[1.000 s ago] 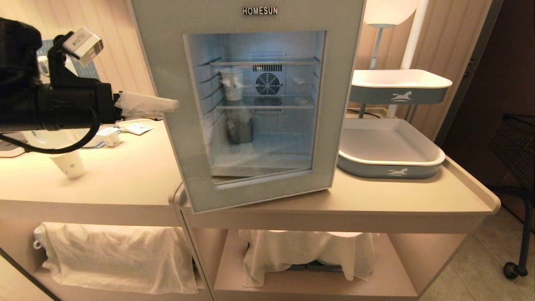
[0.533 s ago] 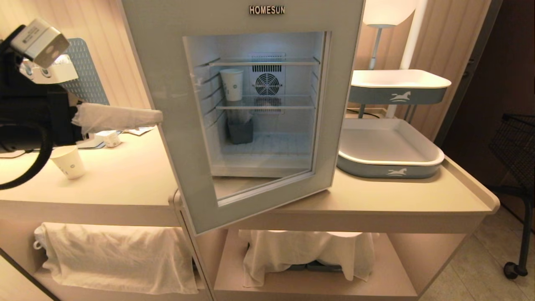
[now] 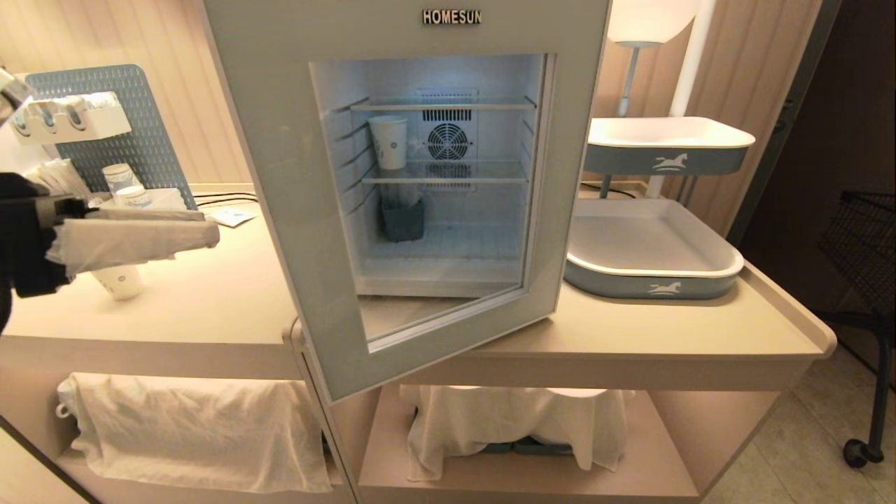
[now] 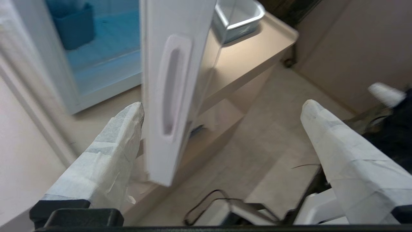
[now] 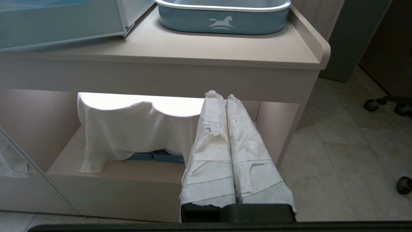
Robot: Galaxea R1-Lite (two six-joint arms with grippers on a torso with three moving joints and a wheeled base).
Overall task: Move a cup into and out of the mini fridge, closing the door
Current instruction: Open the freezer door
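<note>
Two cups could each pass for the task's thing, and that is the first risk: one cup (image 3: 388, 141) stands upright on the lower wire shelf inside the mini fridge (image 3: 448, 175), toward its left wall, while a second cup (image 3: 119, 281) sits on the worktop (image 3: 210, 301) partly hidden under the left end effector (image 3: 203, 225). Reaching for the wrong one would muddle the in-and-out sequence.

The door (image 3: 280, 210) hangs partly open, swung toward the robot. In the left wrist view its edge with the recessed handle (image 4: 170, 93) stands between the widely parted fingers (image 4: 112, 151), one fingertip just beside it. Moving sideways from here could knock the door further or clip it, and a reach into the fridge with the door only part open could catch the arm on its frame.

The right end effector (image 5: 222, 96) is parked low before the lower shelf, fingers pressed together, holding nothing.

The shelf cup is small, white and tapered, with a faint blue mark on its side. Being light paper, it would likely tip or crush easily.
</note>
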